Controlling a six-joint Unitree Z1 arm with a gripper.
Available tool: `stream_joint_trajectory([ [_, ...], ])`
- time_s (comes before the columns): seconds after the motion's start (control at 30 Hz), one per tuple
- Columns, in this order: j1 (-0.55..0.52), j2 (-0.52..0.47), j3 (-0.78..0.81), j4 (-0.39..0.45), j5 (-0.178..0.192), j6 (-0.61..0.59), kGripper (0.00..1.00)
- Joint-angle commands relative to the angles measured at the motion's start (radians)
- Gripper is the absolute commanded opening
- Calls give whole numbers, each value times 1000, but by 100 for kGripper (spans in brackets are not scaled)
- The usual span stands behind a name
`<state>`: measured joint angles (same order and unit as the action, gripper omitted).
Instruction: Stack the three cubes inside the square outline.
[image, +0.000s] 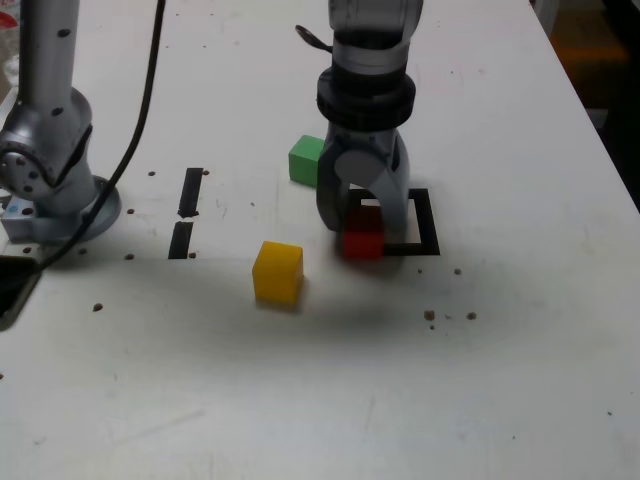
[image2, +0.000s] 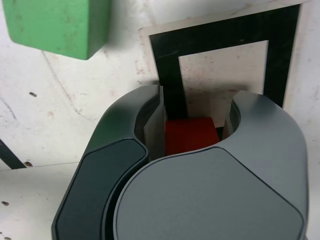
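Nearest the exterior camera, the yellow cube (image: 277, 271) sits flat on the table (image: 300, 400), one vertical edge facing the camera. Behind it, toward the exterior view's right, the gripper (image: 364, 228) points down, jaws clamped on the red cube (image: 362, 238) at the near left corner of the square outline (image: 425, 222). Farthest, the green cube (image: 305, 159) rests outside the outline.

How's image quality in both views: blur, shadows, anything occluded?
Exterior view: soft overall, diffuse shadow near the yellow cube, far corners dim, arm hiding part of the square outline. Wrist view: sharper, the tool fills the foreground and shades the red cube; green cube cropped by the frame edge.
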<state>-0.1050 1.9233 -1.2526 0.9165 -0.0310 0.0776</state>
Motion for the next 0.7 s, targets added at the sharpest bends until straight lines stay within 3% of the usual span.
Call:
stream_joint_trajectory([
  [0.0, -1, -10, -7, 0, 4, 0, 12],
  [0.13, -1, -30, -29, 29, 20, -16, 12],
  [0.37, 4, -44, -96, 134, 85, -70, 12],
  [0.67, 31, -18, -115, 157, 61, -73, 12],
])
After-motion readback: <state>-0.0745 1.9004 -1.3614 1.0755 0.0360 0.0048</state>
